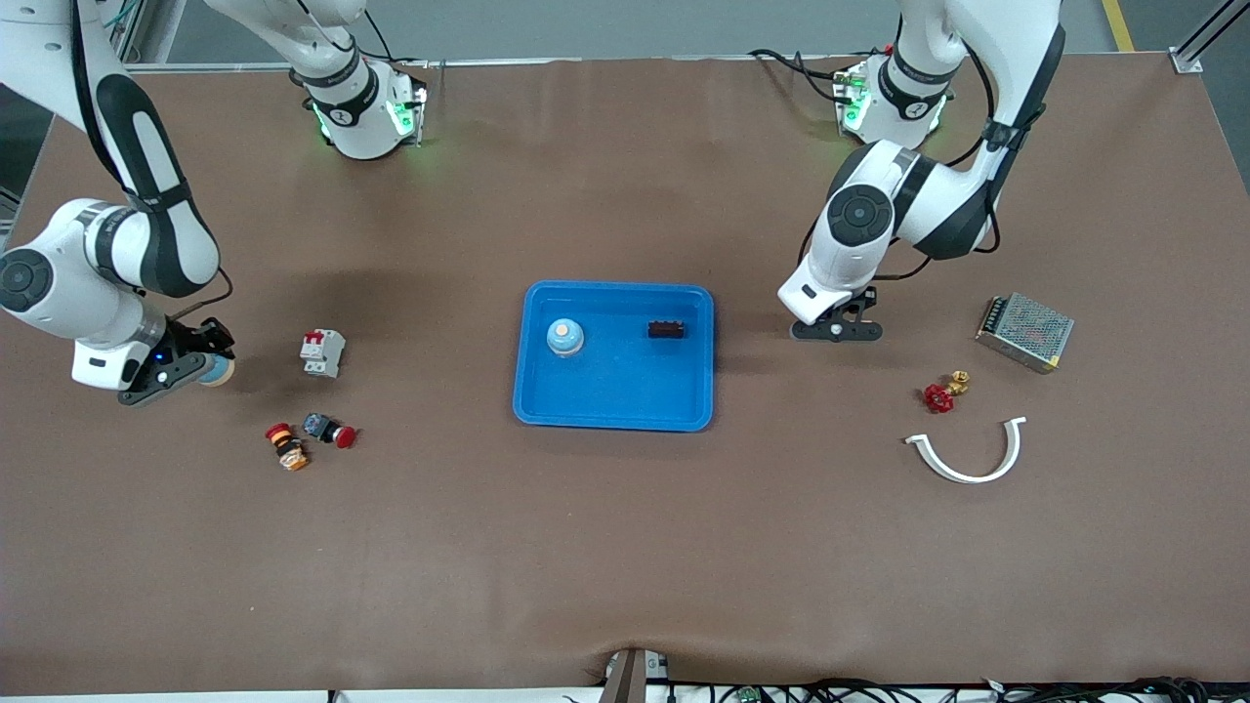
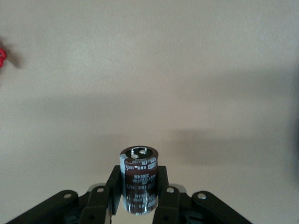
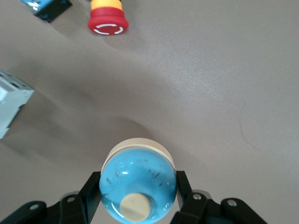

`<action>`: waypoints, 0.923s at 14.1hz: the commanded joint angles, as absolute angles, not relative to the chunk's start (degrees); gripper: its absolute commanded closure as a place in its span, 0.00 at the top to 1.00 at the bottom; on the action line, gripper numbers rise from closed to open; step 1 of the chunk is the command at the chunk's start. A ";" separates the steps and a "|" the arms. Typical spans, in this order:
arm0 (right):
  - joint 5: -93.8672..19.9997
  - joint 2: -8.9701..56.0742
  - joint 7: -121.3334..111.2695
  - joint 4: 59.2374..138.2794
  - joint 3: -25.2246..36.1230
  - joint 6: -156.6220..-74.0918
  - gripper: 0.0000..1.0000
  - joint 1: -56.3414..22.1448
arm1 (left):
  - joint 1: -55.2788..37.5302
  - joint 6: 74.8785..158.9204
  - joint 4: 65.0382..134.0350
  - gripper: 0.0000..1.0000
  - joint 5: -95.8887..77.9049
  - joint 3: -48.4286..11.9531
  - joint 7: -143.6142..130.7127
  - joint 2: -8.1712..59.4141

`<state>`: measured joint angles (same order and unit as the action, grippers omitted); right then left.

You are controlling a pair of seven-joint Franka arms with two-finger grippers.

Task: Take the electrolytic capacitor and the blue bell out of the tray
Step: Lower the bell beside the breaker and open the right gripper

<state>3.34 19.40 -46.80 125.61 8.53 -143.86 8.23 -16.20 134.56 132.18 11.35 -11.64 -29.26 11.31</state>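
A dark capacitor (image 2: 138, 179) is sitting upright, clamped between the closed fingers of the left gripper (image 1: 838, 329), over bare table between the blue tray (image 1: 614, 418) and a metal power supply (image 1: 1024, 331). The right gripper (image 1: 181, 371) is squeezing a blue bell (image 3: 138, 183) over the table near a white circuit breaker (image 1: 322, 351). Another bell (image 1: 564, 338) is sitting in the tray
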 commanded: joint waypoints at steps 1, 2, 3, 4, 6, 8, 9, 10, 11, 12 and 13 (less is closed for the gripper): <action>3.78 20.74 -47.55 127.08 7.56 -146.86 0.41 10.02 | -15.47 138.15 137.53 0.00 11.51 -12.39 -25.68 7.65; 3.78 21.00 -47.55 127.61 7.56 -148.08 0.41 10.02 | -15.29 139.73 139.03 0.00 11.51 -12.39 -24.71 7.30; 3.78 21.61 -47.55 127.88 7.56 -149.49 0.41 10.02 | -15.29 141.31 140.09 0.00 11.51 -12.39 -24.44 7.03; 3.78 22.23 -47.55 127.88 7.47 -150.20 0.41 10.11 | -15.38 142.46 141.05 0.00 11.51 -12.39 -24.43 7.12; 3.78 22.67 -47.37 127.88 7.38 -150.21 0.41 10.19 | -15.47 143.09 142.38 0.00 11.51 -12.48 -24.43 7.21; 3.69 22.85 -47.37 127.88 7.38 -150.21 0.41 10.37 | -15.47 143.09 142.82 0.00 11.51 -12.57 -24.52 7.29; 3.60 22.85 -47.20 127.88 7.30 -150.21 0.41 10.28 | -15.47 143.78 143.34 0.00 11.51 -12.57 -24.61 7.38; 3.34 22.85 -47.20 127.88 7.38 -150.12 0.41 10.28 | -15.47 144.66 143.87 0.00 11.51 -12.57 -24.96 7.64; 3.34 22.94 -47.20 127.97 7.30 -150.12 0.41 10.28 | -15.47 145.54 144.66 0.00 11.51 -12.57 -25.22 7.82; 2.90 23.03 -47.20 127.97 7.29 -150.12 0.41 10.20 | -15.47 146.50 145.10 0.00 11.51 -12.48 -25.49 8.17; 2.47 23.11 -47.20 127.88 7.29 -150.12 0.42 10.02 | -15.47 147.38 145.54 0.00 11.51 -12.48 -25.66 8.43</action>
